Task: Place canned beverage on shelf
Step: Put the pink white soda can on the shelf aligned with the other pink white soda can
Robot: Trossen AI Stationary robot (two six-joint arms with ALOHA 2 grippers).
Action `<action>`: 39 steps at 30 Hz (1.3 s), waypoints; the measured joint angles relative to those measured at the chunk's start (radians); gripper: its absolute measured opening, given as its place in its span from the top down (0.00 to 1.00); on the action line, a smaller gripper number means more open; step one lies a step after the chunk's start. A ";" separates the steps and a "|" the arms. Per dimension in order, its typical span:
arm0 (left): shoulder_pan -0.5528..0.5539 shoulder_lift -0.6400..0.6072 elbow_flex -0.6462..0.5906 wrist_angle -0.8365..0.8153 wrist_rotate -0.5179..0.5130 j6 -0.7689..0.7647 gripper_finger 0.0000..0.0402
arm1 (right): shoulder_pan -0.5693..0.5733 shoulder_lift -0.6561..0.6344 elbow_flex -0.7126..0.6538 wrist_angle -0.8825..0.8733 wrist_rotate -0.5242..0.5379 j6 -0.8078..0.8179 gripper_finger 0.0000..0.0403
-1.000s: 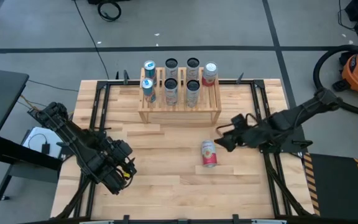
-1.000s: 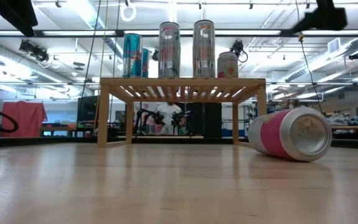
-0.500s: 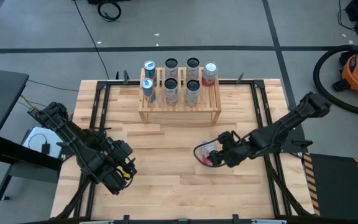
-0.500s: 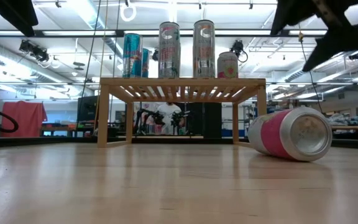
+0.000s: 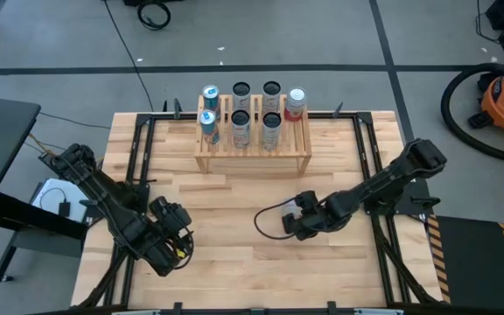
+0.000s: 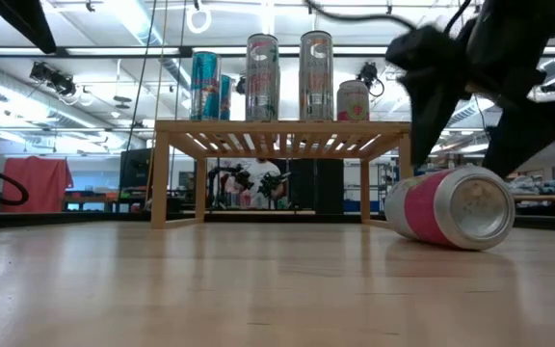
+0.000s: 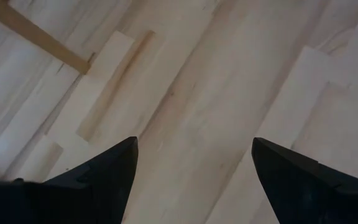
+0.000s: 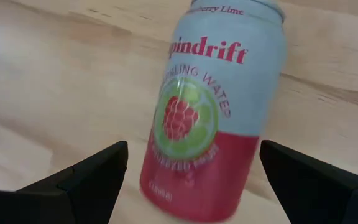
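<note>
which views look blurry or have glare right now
Low view: the right end effector is smeared by motion blur, while the lying can stays sharp, with bright ceiling lights behind the shelf. Right wrist view: the can's lower label is soft, its upper lettering readable. High view: evenly lit, no strong glare.

The lying can [image 8: 213, 118] reads "spindrift" in red letters, with "Sparkling Water" curved beneath over a raspberry-and-lime picture, and a partly cut-off "…berry Lime" near its rim.
</note>
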 joint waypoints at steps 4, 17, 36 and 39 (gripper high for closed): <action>0.000 0.000 0.000 0.008 0.003 0.016 0.21 | -0.037 0.038 0.000 0.031 -0.022 -0.002 0.07; 0.000 0.000 0.000 0.022 0.003 0.060 0.21 | -0.151 0.079 0.000 0.036 -0.145 -0.070 0.07; 0.001 0.000 0.000 0.030 0.003 0.086 0.21 | -0.181 0.119 -0.001 0.077 -0.280 -0.170 0.07; 0.001 0.000 0.000 0.031 0.003 0.086 0.21 | -0.185 0.119 -0.001 0.074 -0.282 -0.210 0.07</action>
